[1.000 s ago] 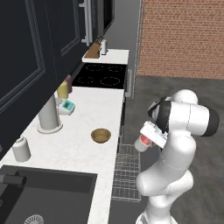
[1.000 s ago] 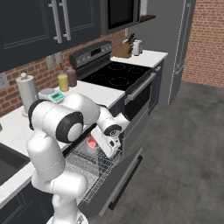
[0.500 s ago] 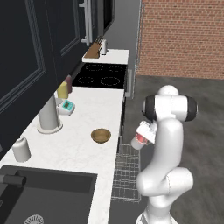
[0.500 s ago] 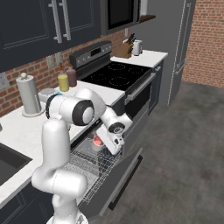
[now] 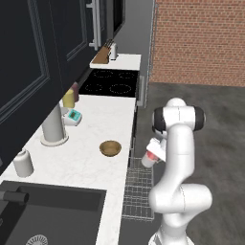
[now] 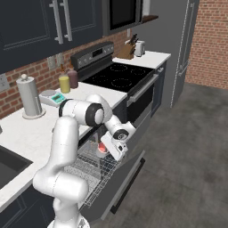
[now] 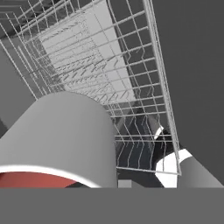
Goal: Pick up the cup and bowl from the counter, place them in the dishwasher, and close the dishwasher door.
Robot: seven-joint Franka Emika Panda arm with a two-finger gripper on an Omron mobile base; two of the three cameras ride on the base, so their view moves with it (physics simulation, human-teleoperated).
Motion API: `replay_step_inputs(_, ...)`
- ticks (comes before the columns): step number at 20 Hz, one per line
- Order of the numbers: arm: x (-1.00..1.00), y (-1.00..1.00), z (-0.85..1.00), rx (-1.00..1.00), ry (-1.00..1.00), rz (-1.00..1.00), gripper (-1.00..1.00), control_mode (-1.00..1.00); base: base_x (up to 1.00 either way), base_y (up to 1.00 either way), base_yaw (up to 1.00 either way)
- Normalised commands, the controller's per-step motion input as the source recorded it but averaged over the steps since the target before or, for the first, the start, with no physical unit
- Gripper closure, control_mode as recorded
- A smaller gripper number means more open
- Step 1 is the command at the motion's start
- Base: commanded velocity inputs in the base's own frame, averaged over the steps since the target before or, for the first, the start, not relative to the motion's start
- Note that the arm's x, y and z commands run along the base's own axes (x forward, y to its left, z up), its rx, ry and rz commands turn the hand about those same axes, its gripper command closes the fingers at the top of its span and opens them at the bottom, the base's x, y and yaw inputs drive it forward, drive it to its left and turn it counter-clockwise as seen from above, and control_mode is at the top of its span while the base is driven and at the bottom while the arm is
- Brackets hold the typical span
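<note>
Gripper point(image 5: 152, 154) clenched on the cup point(image 5: 149, 160), held tilted above the dishwasher point(image 6: 116, 189) rack point(image 5: 138, 190), which is pulled out over the open door. Farther off, 1 bowl point(image 5: 110, 148) rests on the counter point(image 5: 91, 134).

The cup point(image 5: 150, 159) hangs over the dishwasher point(image 5: 138, 191) rack, right of the counter point(image 5: 91, 158); the bowl point(image 5: 110, 148) sits on the counter.

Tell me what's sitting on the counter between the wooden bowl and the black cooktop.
Nothing: in the left base view the white counter runs bare from the bowl to the cooktop.
</note>
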Motion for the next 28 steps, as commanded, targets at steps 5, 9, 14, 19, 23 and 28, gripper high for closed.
replay_step_inputs(5, 0.42, 0.00, -0.56, 0.00, 0.03, 0.00, 1.00, -1.00, 0.00, 0.00, 0.00)
replay_step_inputs(9, 0.42, 0.02, -0.35, 0.00, 0.02, 0.00, 1.00, -1.00, 0.00, 0.00, 0.00)
replay_step_inputs(14, 0.18, 0.17, -0.11, 0.00, 0.07, 0.00, 1.00, -1.00, 0.00, 0.00, 0.00)
replay_step_inputs(19, 0.28, 0.25, -0.23, 0.00, 0.08, 0.00, 1.00, -1.00, 0.00, 0.00, 0.00)
replay_step_inputs(23, 0.46, 0.18, -0.32, 0.00, 0.02, 0.00, 1.00, -1.00, 0.00, 0.00, 0.00)
replay_step_inputs(28, -0.18, 0.07, -0.19, 0.01, 0.00, 0.00, 1.00, -1.00, 0.00, 0.00, 0.00)
